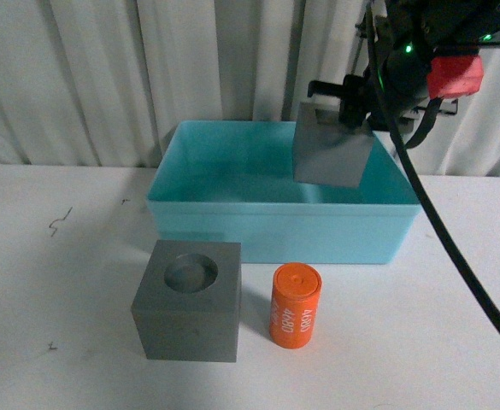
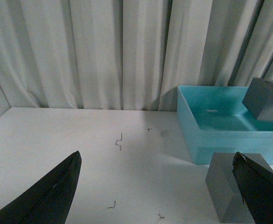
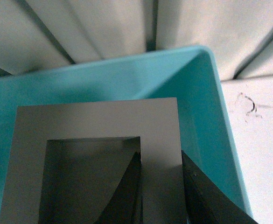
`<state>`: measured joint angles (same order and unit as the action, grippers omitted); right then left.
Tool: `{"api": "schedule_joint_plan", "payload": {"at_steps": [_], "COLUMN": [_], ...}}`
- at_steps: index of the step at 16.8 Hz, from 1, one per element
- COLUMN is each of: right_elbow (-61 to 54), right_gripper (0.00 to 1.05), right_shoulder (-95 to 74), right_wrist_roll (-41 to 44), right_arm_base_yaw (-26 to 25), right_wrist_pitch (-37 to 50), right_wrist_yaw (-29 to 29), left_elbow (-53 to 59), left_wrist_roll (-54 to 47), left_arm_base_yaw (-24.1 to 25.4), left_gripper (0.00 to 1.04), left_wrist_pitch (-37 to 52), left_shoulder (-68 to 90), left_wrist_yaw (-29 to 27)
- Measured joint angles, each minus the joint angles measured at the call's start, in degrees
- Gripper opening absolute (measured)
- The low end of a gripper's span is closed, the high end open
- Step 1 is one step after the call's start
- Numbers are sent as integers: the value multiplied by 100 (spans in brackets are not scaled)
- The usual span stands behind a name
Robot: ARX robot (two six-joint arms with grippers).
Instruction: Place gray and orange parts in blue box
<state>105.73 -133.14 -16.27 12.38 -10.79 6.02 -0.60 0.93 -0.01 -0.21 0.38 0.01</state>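
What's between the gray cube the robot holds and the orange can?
In the front view, the light blue plastic box's front wall stands between the gray cube and orange cylinder.

Black right arm [image 1: 420, 30] with green light [image 1: 408, 49], red block [image 1: 455, 75], thick black cable [image 1: 463, 267]; dark tapered left fingers [image 2: 43, 198].

The left gripper [image 2: 157, 155] was seen with its two dark fingers [image 2: 47, 196] spread wide over a white table [image 2: 80, 135]. At about one o'clock from it the blue box [image 2: 206, 140] was set before a white curtain [image 2: 103, 51]. A gray cube [image 2: 222, 184] was stood just before the box, partly hidden by one finger. A second gray cube [image 2: 267, 100] was seen tilted above the box's hollow, at two o'clock. Dark marks [image 2: 118, 141] were noted at twelve o'clock
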Motion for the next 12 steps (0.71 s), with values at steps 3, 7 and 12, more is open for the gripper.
{"api": "schedule_joint_plan", "payload": {"at_steps": [3,7,12], "right_elbow": [208,417,466], "right_gripper": [19,19,52], "right_shoulder": [-184,-295,-374], "right_wrist_roll": [-26,-76,-101], "right_arm_base_yaw": [7,7,11], "right_wrist_pitch": [-203,-413,-431], "right_wrist_yaw": [168,520,658], "left_elbow": [0,0,0], "left_wrist_roll": [2,2,2], "left_arm_base_yaw": [0,0,0], "left_gripper": [98,98,98], "left_wrist_pitch": [0,0,0], "left_shoulder": [0,0,0], "left_wrist_yaw": [-2,0,0]}}
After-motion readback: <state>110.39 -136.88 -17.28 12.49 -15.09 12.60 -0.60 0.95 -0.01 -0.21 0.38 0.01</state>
